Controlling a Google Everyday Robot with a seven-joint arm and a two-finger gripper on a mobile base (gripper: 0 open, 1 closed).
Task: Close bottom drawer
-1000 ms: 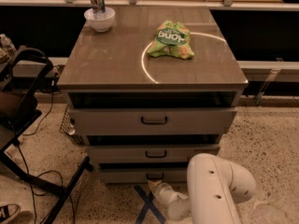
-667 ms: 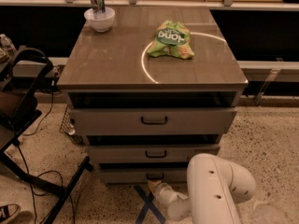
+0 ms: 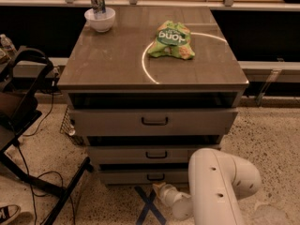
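Grey bottom drawer (image 3: pixel 126 176) is shut just past my gripper (image 3: pixel 158 190); I'm backing away, grip unclear.

Bottom drawer (image 3: pixel 126 176) shut; pincer (image 3: pixel 158 190) before it

I log: one cabinet surface (image 3: pixel 112 64) carrying a green chip bag (image 3: pixel 171 40) and a white bowl (image 3: pixel 100 20) with a can (image 3: pixel 98 1) standing in it. Bottom drawer (image 3: pixel 126 176) lowest of three fronts. My hand (image 3: pixel 159 189) low, just before its handle, over blue floor tape (image 3: pixel 149 206).
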